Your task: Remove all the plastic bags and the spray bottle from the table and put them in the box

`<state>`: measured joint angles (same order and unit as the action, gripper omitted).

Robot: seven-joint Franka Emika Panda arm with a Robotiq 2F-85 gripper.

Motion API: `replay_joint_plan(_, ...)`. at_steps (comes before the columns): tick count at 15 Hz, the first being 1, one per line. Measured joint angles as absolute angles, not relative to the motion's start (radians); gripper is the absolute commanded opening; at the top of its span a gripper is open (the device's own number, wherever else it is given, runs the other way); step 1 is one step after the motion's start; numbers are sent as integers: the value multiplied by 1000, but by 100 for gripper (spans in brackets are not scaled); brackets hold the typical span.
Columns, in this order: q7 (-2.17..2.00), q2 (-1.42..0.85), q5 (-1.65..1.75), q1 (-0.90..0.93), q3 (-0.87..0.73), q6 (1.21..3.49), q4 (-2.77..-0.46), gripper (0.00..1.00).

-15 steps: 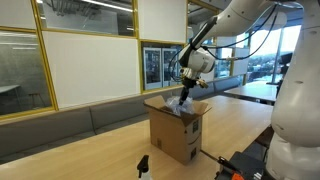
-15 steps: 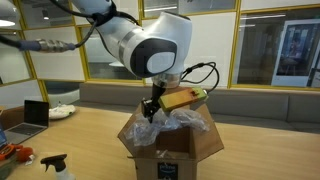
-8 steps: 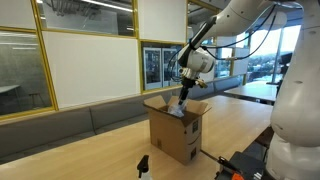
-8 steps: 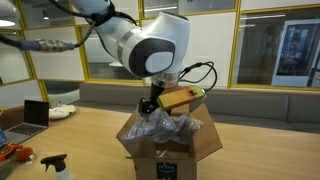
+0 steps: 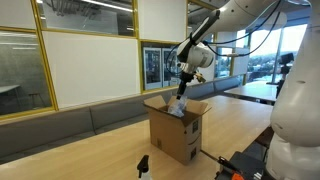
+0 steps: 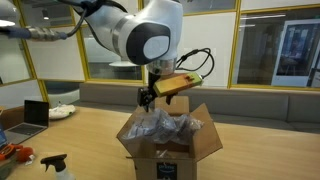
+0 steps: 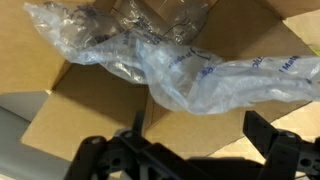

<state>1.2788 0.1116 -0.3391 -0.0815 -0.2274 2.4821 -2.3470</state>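
The brown cardboard box [image 5: 180, 135] [image 6: 172, 163] stands on the light-wood table [image 5: 105, 152] [image 6: 92, 132] with its flaps up. Clear plastic bags [image 7: 205, 75] [image 6: 160, 125] [image 5: 177, 107] lie crumpled inside it and reach up to its top. My gripper [image 7: 200, 130] [image 5: 184, 87] [image 6: 150, 97] hangs just above the box, open, with nothing between its fingers and clear of the bags. The spray bottle [image 5: 143, 167] [image 6: 55, 165], with its black trigger head, stands on the table near the front edge, well away from the box.
A laptop [image 6: 35, 113] and a white object [image 6: 62, 111] sit at the far side of the table. Black and orange gear [image 5: 242, 163] [image 6: 14, 152] lies near the table edge. A grey bench and glass walls run behind.
The gripper has opened and risen above the box. The bag it held has dropped in among the others.
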Motion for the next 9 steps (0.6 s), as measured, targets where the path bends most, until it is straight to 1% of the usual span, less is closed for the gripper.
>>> replay_joint_plan(4,1037,180,-194,-82,-182,2482,-2337,100)
replay_joint_plan(9,645,214,-36,-126,-57,2446,-2337,100)
